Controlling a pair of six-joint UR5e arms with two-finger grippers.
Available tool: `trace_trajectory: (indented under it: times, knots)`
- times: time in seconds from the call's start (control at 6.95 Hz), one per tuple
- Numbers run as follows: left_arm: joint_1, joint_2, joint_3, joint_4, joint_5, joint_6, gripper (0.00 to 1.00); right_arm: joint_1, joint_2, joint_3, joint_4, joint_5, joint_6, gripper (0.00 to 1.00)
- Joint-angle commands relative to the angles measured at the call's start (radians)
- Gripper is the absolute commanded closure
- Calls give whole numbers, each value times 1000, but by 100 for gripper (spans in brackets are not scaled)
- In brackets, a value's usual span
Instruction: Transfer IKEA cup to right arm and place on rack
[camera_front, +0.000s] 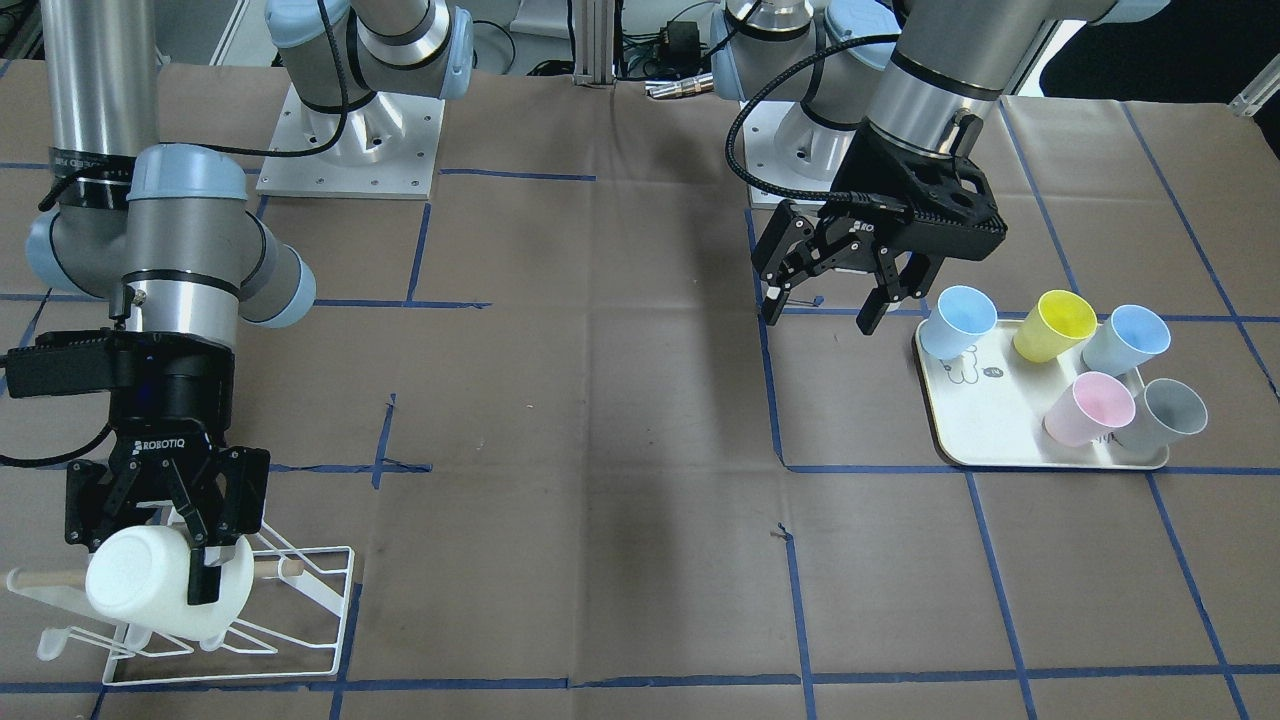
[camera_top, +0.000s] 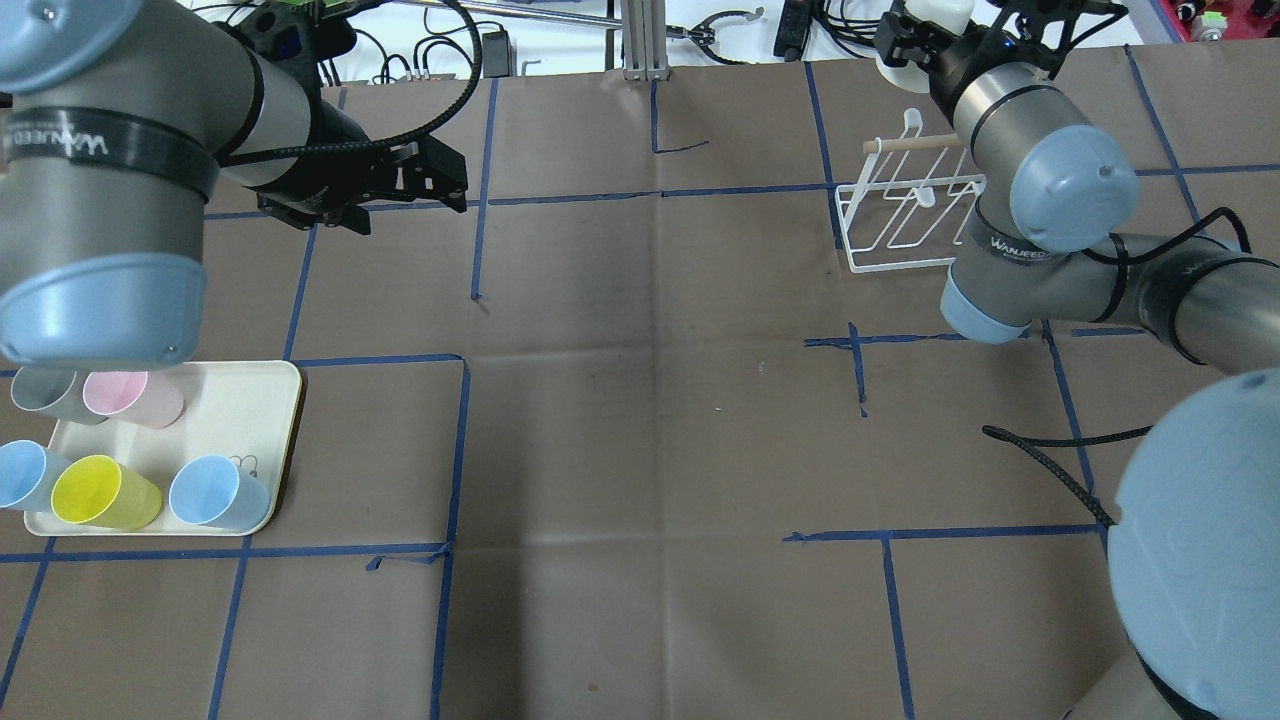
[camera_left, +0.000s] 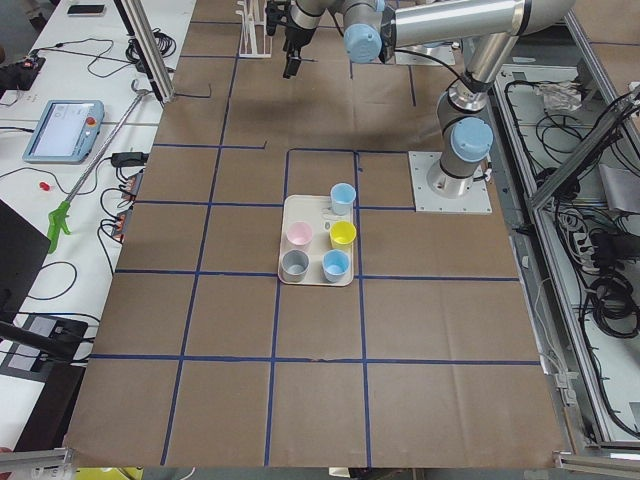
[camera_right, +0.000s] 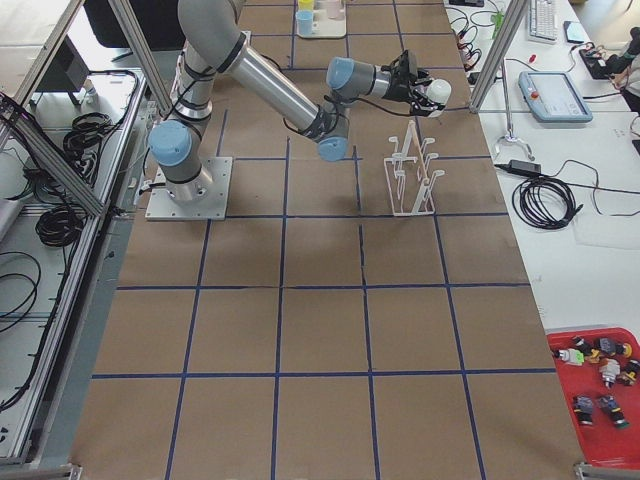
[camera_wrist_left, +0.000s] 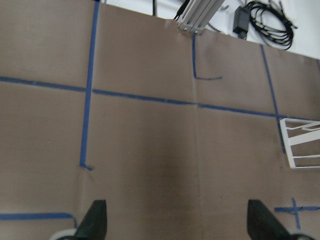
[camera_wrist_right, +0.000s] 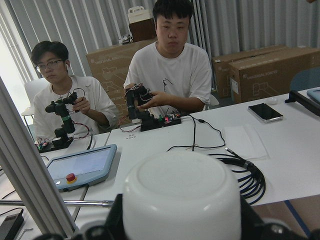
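My right gripper (camera_front: 175, 560) is shut on a white IKEA cup (camera_front: 150, 590) and holds it on its side just over the white wire rack (camera_front: 310, 600), near the rack's wooden rod. I cannot tell whether the cup touches a prong. The cup's closed base fills the lower middle of the right wrist view (camera_wrist_right: 182, 195). In the overhead view the cup (camera_top: 925, 35) and the rack (camera_top: 905, 225) are at the upper right. My left gripper (camera_front: 825, 300) is open and empty, hanging above the table beside the cream tray (camera_front: 985, 430). Its fingertips (camera_wrist_left: 95, 220) show wide apart over bare paper.
The cream tray (camera_top: 262, 400) holds several upright plastic cups: blue (camera_front: 955, 320), yellow (camera_front: 1052, 325), pink (camera_front: 1088, 408), grey (camera_front: 1165, 412). Brown paper with blue tape lines covers the table. Two operators sit beyond the table's far edge in the right wrist view.
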Motion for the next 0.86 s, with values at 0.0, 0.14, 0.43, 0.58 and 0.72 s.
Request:
trace_trajectory:
  times: [0.0, 0.14, 0.43, 0.58, 0.72]
  knots:
    - [-13, -6, 97, -275, 125, 3, 2, -21, 61, 0, -157, -5, -62, 56]
    - [-13, -5, 97, -287, 145, 11, 1, -30, 83, -3, -165, -3, -81, 56]
    - [-14, -2, 100, -288, 142, 15, 1, -40, 129, -32, -176, -3, -82, 56]
    - [-8, -5, 102, -288, 141, 33, 1, -40, 165, -43, -210, -2, -82, 56]
    - [-4, -5, 102, -288, 141, 55, 1, -40, 182, -44, -212, 0, -84, 56]
